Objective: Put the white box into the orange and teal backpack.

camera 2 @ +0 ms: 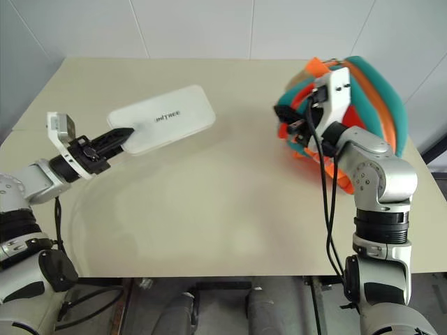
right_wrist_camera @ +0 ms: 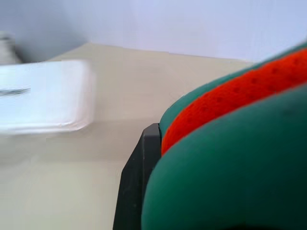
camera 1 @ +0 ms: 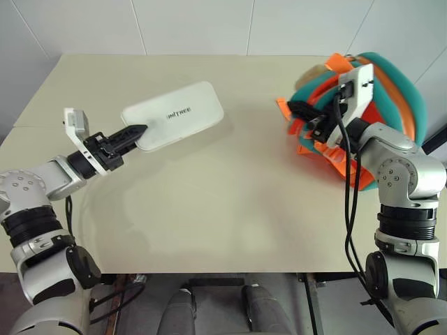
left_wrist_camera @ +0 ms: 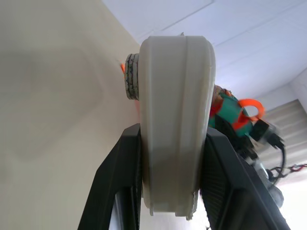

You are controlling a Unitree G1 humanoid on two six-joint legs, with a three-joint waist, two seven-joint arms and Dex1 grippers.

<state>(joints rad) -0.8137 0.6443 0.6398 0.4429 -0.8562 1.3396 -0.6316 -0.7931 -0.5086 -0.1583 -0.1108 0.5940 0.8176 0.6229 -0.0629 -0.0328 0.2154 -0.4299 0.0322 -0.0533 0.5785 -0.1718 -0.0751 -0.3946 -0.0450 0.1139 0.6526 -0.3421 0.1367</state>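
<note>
My left gripper [camera 1: 136,132] is shut on the near-left end of the white box [camera 1: 174,115], which hangs flat and slightly tilted above the table's left half with its dark lettering facing up. In the left wrist view the box [left_wrist_camera: 175,120] stands edge-on between the two black fingers [left_wrist_camera: 115,182]. The orange and teal backpack [camera 1: 398,91] sits raised at the table's right side. My right gripper [camera 1: 297,110] is at its left rim, shut on the teal and orange fabric [right_wrist_camera: 230,167], which presses against one black finger [right_wrist_camera: 139,177].
The beige table [camera 1: 230,202] stretches between the box and the backpack. A white tiled wall runs behind the far edge. A black cable [camera 1: 347,195] hangs along my right forearm. The backpack lies close to the table's right edge.
</note>
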